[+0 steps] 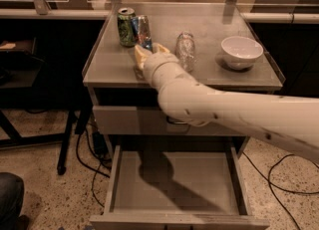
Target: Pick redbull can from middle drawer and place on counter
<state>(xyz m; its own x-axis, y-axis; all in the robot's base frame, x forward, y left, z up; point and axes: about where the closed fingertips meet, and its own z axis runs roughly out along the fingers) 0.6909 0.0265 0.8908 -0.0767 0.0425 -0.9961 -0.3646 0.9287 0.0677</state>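
Arm sweeps in from the right, low across the counter's (pixel 214 22) front edge. The gripper (pixel 149 51) sits left of centre, fingers (pixel 140 56) clamped on the base of the tilted redbull can (pixel 143 31), just beside a green can (pixel 126 26). A clear bottle (pixel 185 51) and a white bowl (pixel 241 51) stand to the right, with bare metal behind them. The middle drawer (pixel 199 194) hangs open below.

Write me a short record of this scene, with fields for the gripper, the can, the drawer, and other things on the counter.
gripper: the gripper is above the counter, near its front left, shut on the lower part of the redbull can
redbull can: slightly tilted, right of the green can
middle drawer: pulled open, nothing in it
also on counter: clear bottle, white bowl
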